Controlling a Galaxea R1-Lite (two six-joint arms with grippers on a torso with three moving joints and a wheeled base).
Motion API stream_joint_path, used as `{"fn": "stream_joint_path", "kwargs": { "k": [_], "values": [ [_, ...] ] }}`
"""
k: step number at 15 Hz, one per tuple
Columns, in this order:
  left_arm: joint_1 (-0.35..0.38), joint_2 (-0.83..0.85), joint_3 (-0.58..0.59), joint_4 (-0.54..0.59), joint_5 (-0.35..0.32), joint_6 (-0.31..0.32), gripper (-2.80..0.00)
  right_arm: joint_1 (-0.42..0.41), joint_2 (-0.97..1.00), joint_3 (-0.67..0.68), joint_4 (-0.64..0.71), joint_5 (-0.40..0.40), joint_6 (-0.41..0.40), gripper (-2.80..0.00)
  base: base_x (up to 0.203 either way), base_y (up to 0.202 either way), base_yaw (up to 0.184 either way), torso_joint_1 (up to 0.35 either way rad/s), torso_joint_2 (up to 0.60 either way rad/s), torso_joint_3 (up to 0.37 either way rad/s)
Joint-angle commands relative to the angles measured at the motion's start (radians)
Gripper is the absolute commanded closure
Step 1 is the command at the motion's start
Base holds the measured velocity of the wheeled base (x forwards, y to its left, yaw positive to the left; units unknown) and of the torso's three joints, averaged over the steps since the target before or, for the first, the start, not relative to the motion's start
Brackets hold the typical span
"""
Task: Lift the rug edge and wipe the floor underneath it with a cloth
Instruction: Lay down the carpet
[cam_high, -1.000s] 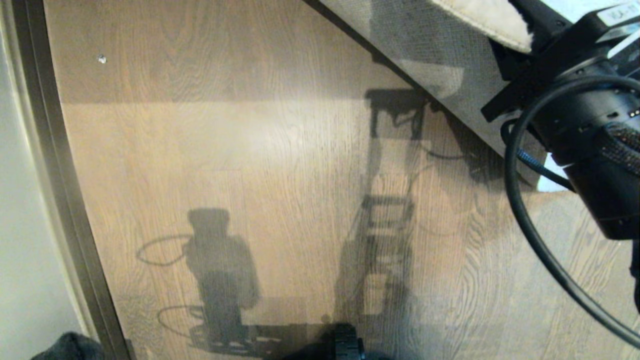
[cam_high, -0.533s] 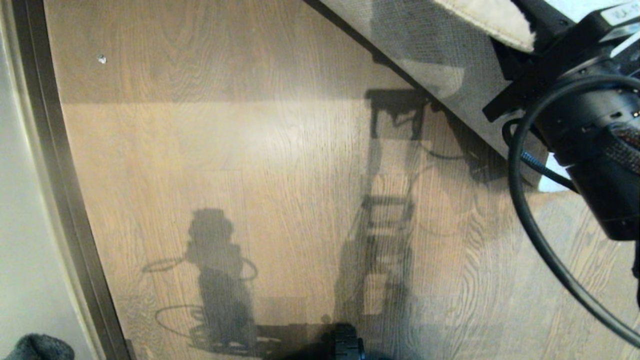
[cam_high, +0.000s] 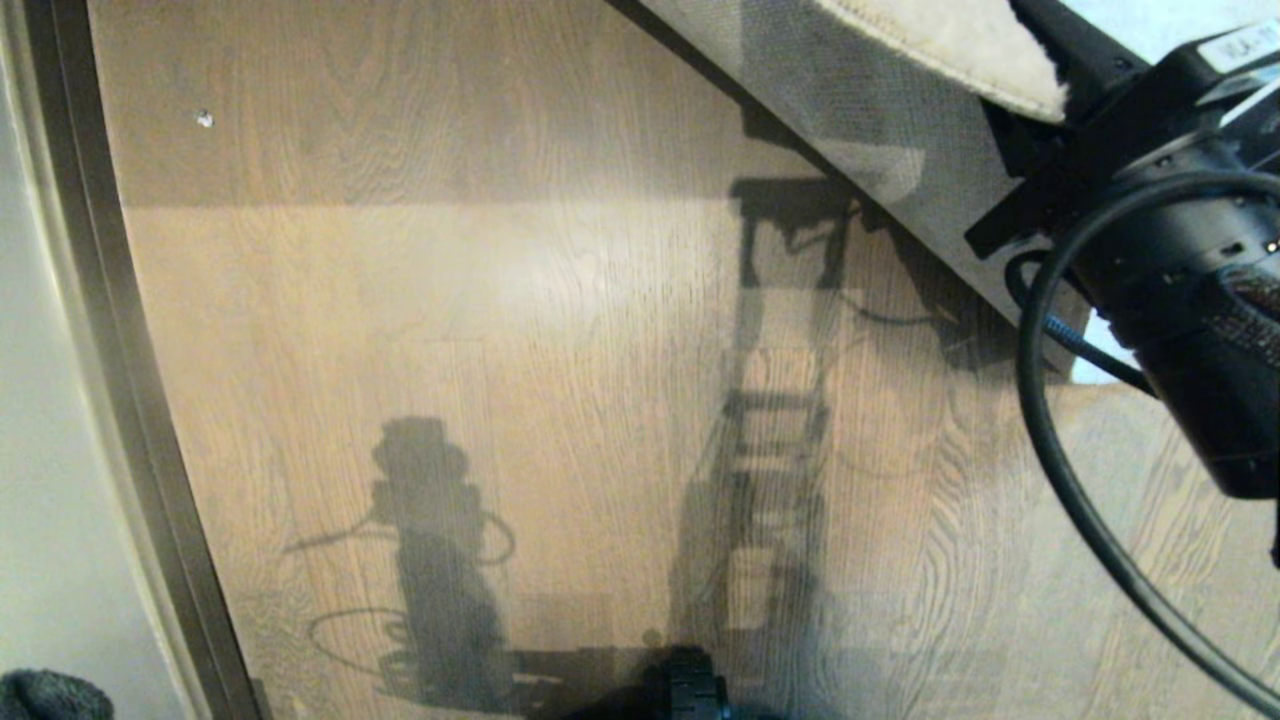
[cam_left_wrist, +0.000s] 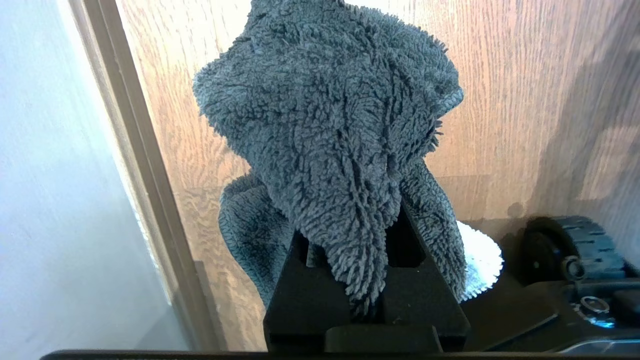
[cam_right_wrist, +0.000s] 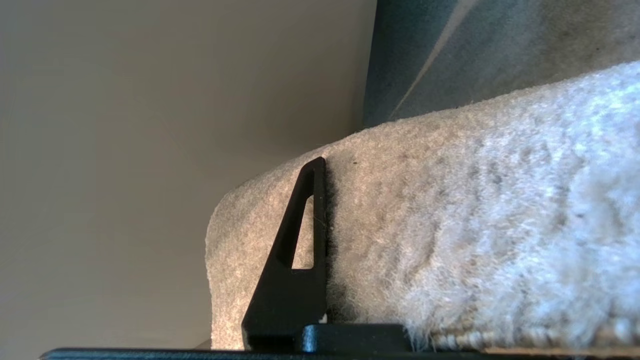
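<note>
So the right gripper (cam_right_wrist: 320, 240) is clamped on the rug edge (cam_high: 960, 45) – that grey-beige low-pile border with the cream underside – and it's holding it up off the floor in the upper right of the head view, with the mesh-looking backing slanting down below it. In the right wrist view one black finger (cam_right_wrist: 295, 260) presses flat against the pile. The warm brown wood-grain plank floor (cam_high: 560, 330) fills the middle of the frame, bare and crossed with the robot's shadows. The left gripper (cam_left_wrist: 365, 280) is pinched tight on the dark charcoal fuzzy cloth (cam_left_wrist: 330, 125), which bunches out past its fingers; in the head view only a sliver of the cloth peeks in at the bottom left corner, beside the pale strip along the left side. My read: the lift is done and the wipe is the step in hand – next the left arm needs to carry the cloth across to the shaded floor under the raised edge and press it down, while the right grip holds.
</note>
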Motion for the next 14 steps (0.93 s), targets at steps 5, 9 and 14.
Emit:
{"fn": "stream_joint_path", "kwargs": {
  "k": [5,9,14],
  "values": [
    [0.000,0.000,0.002,-0.001,0.001,-0.041,0.00,0.002,0.013,0.017,-0.043,-0.003,0.004,0.00,0.000,0.000,0.000,0.000,0.00,0.000],
    [0.000,0.000,0.002,-0.001,0.001,-0.041,0.00,0.003,0.013,0.049,-0.043,-0.003,0.006,0.00,0.000,0.000,0.000,0.000,0.00,0.000],
    [0.000,0.000,0.002,-0.001,0.002,-0.041,0.00,0.003,0.054,0.095,-0.043,-0.004,0.020,0.00,0.000,0.000,0.000,0.000,0.00,0.000]
  ]
}}
